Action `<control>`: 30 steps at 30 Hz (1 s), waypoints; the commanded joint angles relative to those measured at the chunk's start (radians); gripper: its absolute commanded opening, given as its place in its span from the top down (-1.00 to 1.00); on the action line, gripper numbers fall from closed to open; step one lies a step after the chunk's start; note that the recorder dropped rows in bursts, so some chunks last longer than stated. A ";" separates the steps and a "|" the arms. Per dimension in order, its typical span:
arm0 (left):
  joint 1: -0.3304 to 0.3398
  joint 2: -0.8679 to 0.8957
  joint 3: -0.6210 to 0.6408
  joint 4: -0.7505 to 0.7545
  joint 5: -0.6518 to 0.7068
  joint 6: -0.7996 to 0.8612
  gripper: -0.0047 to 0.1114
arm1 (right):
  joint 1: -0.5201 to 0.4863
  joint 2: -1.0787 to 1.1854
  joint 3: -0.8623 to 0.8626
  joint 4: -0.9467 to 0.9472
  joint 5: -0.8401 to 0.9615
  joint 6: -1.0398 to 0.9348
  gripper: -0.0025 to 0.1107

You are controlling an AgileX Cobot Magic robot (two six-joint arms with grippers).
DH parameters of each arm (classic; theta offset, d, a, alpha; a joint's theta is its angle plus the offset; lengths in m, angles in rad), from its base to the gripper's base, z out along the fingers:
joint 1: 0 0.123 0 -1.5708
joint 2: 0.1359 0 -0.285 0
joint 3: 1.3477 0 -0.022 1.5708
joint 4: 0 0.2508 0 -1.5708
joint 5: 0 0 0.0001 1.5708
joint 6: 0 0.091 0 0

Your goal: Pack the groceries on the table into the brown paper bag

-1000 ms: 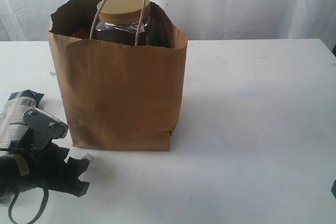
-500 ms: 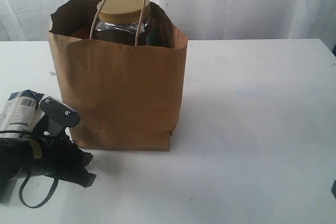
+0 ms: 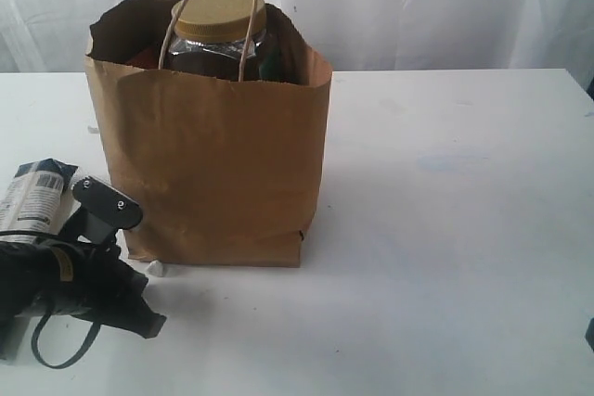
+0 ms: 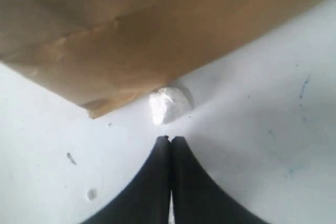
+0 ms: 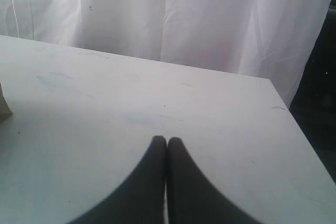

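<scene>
The left gripper (image 4: 169,140) is pinched closed on nothing, tips just short of the lump (image 4: 168,105), which lies on the table (image 4: 262,129) against the bag (image 4: 131,35), at its seven o'clock corner. Open wide, straddle it, then pinch gently. The right gripper (image 5: 166,141) is closed too.

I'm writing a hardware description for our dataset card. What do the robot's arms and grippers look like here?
Both the left gripper and right gripper have black fingers, broad at the base and curving to narrow tips. The left arm is black, with a grey metal plate bearing two round fasteners, a small yellow label and a thin dark cable loop.
</scene>
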 commanded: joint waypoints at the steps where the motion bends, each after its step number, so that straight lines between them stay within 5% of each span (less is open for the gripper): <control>1: -0.005 -0.034 -0.002 0.001 0.096 -0.003 0.92 | 0.002 0.004 0.002 0.003 -0.006 0.000 0.96; 18: -0.005 -0.163 -0.002 0.003 0.053 -0.015 0.89 | 0.002 0.004 0.002 0.003 -0.006 0.000 0.96; 25: -0.005 -0.096 -0.004 0.003 -0.005 -0.042 0.14 | 0.002 0.004 0.002 0.003 -0.006 0.000 0.96; 30: -0.005 -0.018 -0.003 0.003 -0.094 -0.110 0.04 | 0.002 0.004 0.002 0.005 -0.006 0.000 0.96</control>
